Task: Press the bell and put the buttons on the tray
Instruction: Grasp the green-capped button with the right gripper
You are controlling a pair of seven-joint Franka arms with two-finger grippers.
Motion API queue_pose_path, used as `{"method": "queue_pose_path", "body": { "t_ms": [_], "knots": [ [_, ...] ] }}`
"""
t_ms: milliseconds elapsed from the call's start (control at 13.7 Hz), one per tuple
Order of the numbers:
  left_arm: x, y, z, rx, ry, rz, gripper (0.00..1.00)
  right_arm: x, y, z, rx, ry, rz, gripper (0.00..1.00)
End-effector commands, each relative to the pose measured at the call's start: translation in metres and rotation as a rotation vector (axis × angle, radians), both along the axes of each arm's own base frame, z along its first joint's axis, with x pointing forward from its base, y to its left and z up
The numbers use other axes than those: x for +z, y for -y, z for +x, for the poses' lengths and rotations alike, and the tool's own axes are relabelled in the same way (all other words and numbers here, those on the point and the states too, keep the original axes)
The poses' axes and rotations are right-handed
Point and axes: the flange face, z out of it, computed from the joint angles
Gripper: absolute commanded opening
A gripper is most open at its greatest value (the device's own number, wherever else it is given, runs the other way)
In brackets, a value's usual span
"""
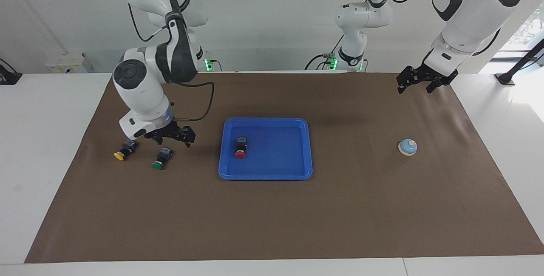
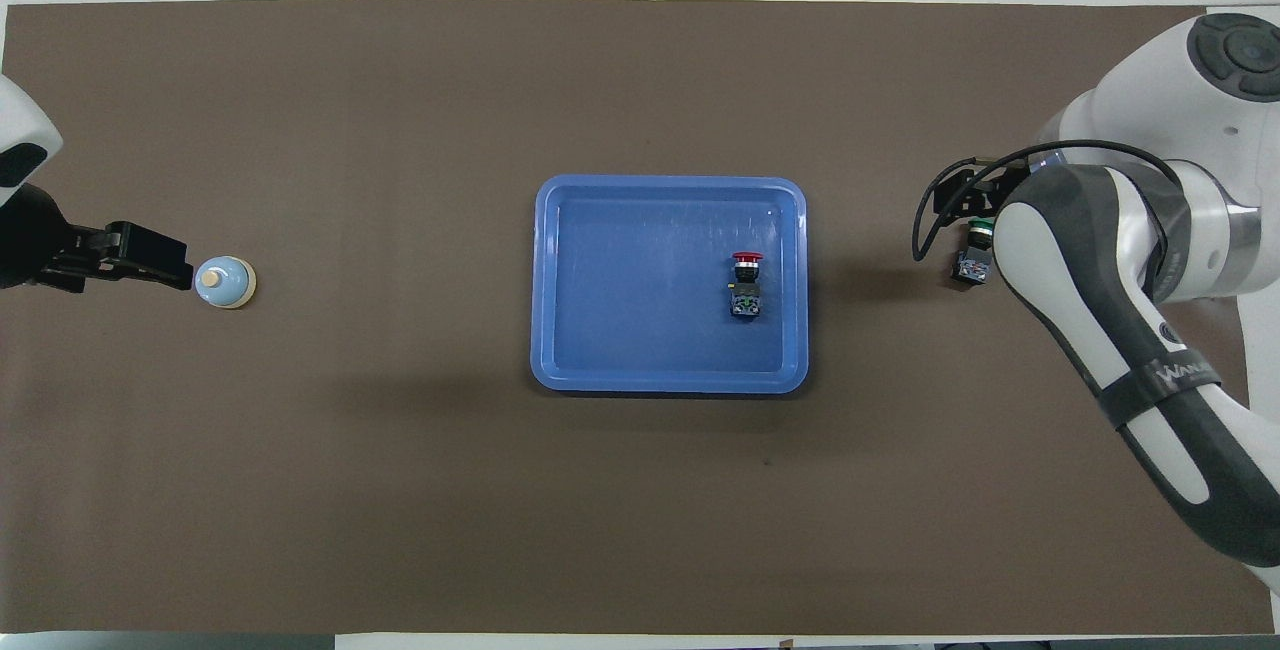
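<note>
Just beneath the wide-open right pincer, the green button; red button apart on tray

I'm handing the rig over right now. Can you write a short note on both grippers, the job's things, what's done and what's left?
Right gripper: open, empty, over the green button.
Left gripper: open, empty, waiting above the mat at its own end of the table.
Done: red button lies in the tray.
Left: green button and yellow button lie on the mat beside each other at the right arm's end.
Bell: on the mat; whether it was pressed cannot be told.
</note>
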Motion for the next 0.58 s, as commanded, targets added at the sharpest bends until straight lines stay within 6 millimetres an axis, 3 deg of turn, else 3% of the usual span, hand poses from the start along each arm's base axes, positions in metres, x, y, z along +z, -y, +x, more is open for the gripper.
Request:
{"method": "queue_pose_path", "body": {
  "t_ms": [0, 73, 218, 510],
  "knots": [
    [0.003, -0.002, -0.005, 0.013, -0.007, -0.011, 1.00, -0.033, 0.017, -0.031, -0.017, 0.051, -0.006, 1.00],
    [0.003, -0.002, -0.005, 0.013, -0.007, -0.011, 1.00, -0.051, 0.030, -0.038, -0.032, 0.080, -0.004, 1.00],
    [0.003, -0.002, -0.005, 0.013, -0.007, -0.011, 1.00, -0.076, 0.032, -0.045, -0.022, 0.123, 0.000, 1.00],
    [0.003, -0.001, -0.005, 0.011, -0.007, -0.011, 1.00, -0.102, 0.032, -0.042, -0.023, 0.160, 0.007, 1.00]
  ]
}}
